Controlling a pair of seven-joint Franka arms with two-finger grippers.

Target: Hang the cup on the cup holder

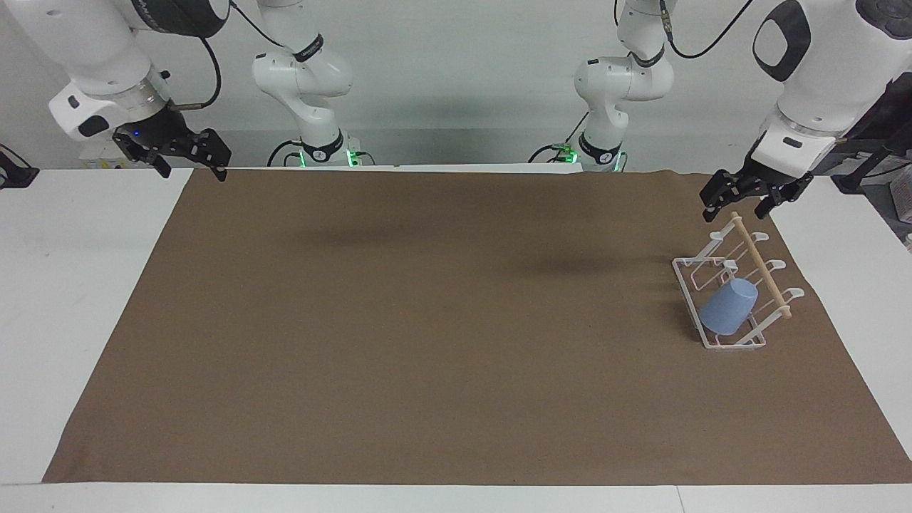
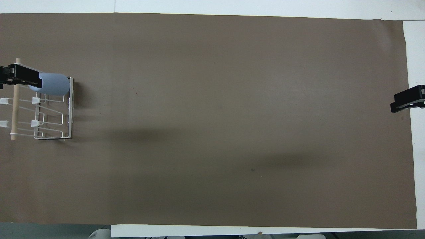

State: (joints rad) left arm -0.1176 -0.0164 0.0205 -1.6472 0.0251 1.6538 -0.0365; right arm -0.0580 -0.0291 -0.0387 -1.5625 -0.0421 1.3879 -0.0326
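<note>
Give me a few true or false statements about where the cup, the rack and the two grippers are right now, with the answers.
1. The cup sits on a prong of the cup holder. True.
2. The left gripper holds the cup. False: it is empty, up over the end of the holder's wooden dowel that lies farther from the robots.
3. The cup holder stands toward the right arm's end of the table. False: it stands toward the left arm's end.
4. The right gripper waits over the edge of the brown mat at its own end, away from the cup. True.
5. The cup stands upright on the mat. False: it is tilted on the rack, rim down.
</note>
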